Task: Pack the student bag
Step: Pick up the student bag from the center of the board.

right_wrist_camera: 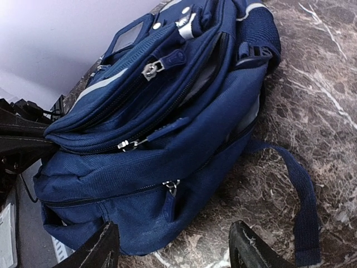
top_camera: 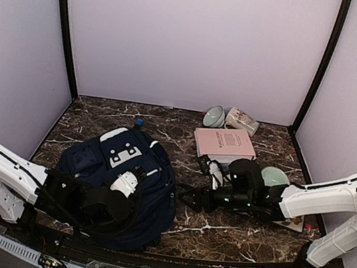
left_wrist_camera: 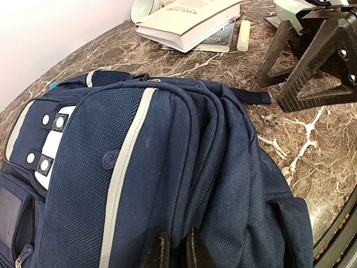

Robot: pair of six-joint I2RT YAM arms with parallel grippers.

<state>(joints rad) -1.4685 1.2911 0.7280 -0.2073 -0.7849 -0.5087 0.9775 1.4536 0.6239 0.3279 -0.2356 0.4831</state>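
Note:
The student bag (top_camera: 119, 165), a large navy backpack with white stripe trim, lies flat at the table's front left. My left gripper (left_wrist_camera: 177, 248) is shut on a fold of its fabric beside a zip line, near the bag's lower edge (top_camera: 128, 201). My right gripper (right_wrist_camera: 175, 245) stands open low over the table just right of the bag (top_camera: 187, 196). In the right wrist view a zip pull (right_wrist_camera: 170, 196) on the bag's side hangs just ahead of the gap between the fingers, touching neither. A loose shoulder strap (right_wrist_camera: 298, 190) trails on the marble.
A pink book (top_camera: 224, 143) lies at the back right on top of other flat items. Behind it are a pale green bowl (top_camera: 214, 116) and a tipped mug (top_camera: 241, 121). Another green bowl (top_camera: 272, 176) sits by the right arm. Purple walls enclose the table.

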